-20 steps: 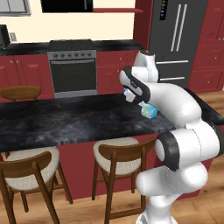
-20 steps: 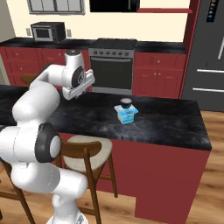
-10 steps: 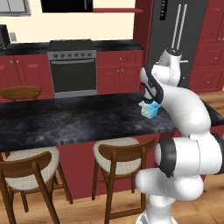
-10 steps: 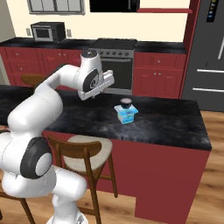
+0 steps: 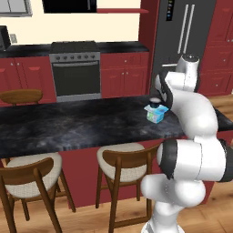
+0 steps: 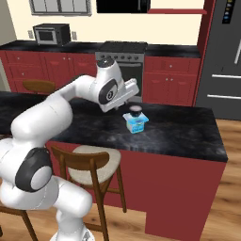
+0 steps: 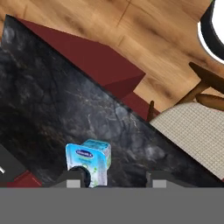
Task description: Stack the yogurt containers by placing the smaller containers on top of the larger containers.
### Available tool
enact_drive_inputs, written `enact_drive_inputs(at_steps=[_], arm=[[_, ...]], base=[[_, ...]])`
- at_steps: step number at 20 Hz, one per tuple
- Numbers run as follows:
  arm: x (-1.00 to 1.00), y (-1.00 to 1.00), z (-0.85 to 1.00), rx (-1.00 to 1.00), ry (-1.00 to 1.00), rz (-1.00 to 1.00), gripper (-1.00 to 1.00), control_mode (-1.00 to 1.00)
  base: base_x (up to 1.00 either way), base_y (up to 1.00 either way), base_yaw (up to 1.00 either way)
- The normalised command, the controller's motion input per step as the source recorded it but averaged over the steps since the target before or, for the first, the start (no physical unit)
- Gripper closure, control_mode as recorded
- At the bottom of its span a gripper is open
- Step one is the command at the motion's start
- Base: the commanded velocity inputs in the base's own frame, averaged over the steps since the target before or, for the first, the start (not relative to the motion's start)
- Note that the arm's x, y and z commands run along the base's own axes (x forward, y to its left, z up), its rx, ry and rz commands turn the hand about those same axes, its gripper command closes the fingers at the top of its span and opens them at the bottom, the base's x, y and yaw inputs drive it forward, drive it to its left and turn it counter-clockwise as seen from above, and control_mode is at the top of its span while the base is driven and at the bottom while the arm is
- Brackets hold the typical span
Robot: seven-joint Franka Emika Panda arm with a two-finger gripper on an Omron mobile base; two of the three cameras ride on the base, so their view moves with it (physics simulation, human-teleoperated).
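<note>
1. I'm seeing the dark island (image 6: pixel 188 134) running across both base views, with two stools (image 5: pixel 122 159) tucked under its near edge.
2. The arm is reaching over the island, its gripper (image 7: pixel 113 178) hanging just above the pack (image 6: pixel 135 123).
3. The pack is sitting on the stone near the right end, with the dark cup (image 6: pixel 135 111) resting on top of it.
4. The jaws are standing well apart, gripping nothing.
</note>
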Motion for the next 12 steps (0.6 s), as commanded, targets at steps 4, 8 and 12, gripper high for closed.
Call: enact_drive_inputs(at_steps=[4, 8, 12], arm=[[0.1, 0.0, 0.02, 0.04, -0.05, -0.35, 1.0, -1.0], [0.12, 0.02, 0.03, 0.13, -0.01, -0.33, 1.0, -1.0], [0.0, 0.09, 0.05, 0.18, -0.01, -0.29, 1.0, -1.0]], base=[[0.0, 0.0, 0.0], [0.0, 0.0, 0.0], [0.0, 0.0, 0.0]])
